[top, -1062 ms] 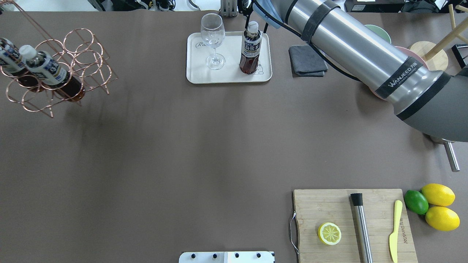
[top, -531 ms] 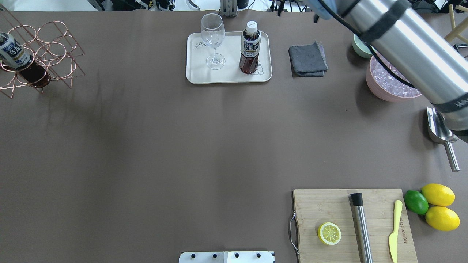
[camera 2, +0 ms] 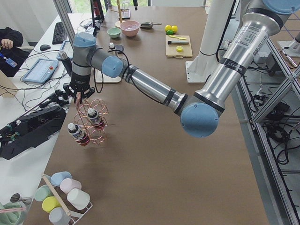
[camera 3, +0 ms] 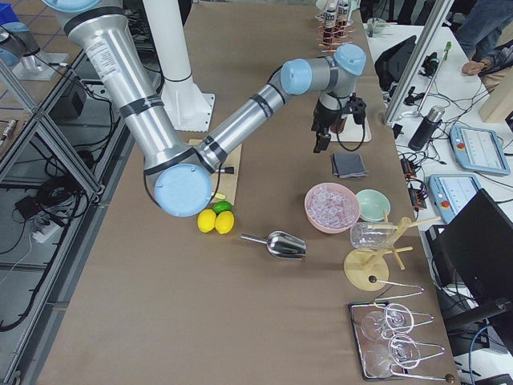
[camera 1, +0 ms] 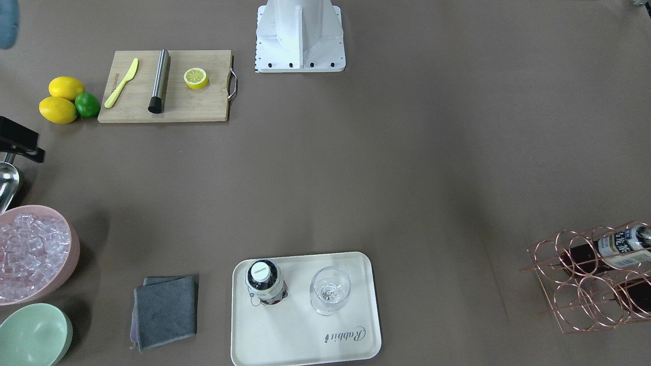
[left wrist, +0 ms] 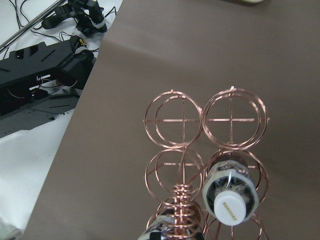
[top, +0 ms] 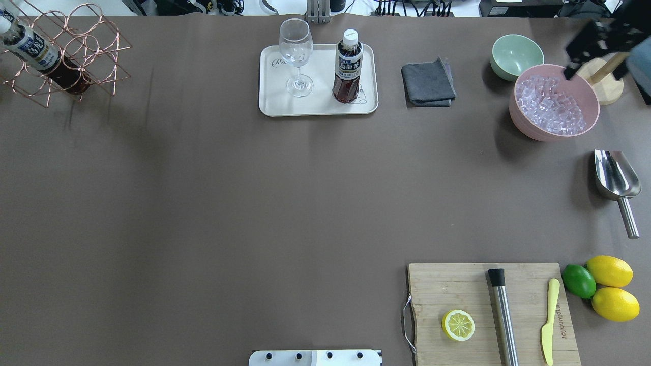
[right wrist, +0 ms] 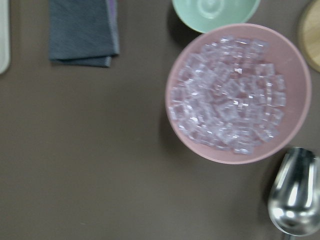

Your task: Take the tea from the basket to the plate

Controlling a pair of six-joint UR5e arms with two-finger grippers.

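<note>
One tea bottle (top: 348,66) stands upright on the cream plate (top: 318,104), beside a wine glass (top: 296,56). It also shows in the front view (camera 1: 264,282). The copper wire basket (top: 71,51) is at the table's far left with two tea bottles (top: 38,51) lying in its cells. My left gripper (camera 2: 76,93) is closed on the basket's coiled handle, holding it. The left wrist view looks down on the basket (left wrist: 207,150) and a bottle cap (left wrist: 230,210). My right gripper (top: 594,61) is blurred, open and empty, above the pink bowl.
A grey cloth (top: 428,82) lies right of the plate. A green bowl (top: 516,56), a pink bowl of ice (top: 554,101), a wooden stand (top: 602,76) and a metal scoop (top: 615,175) are at the right. A cutting board (top: 457,284) and lemons (top: 610,287) are near right.
My right arm has drawn back from the plate to the far right, leaving the bottle standing there. The basket with its two bottles has shifted toward the far left corner.
</note>
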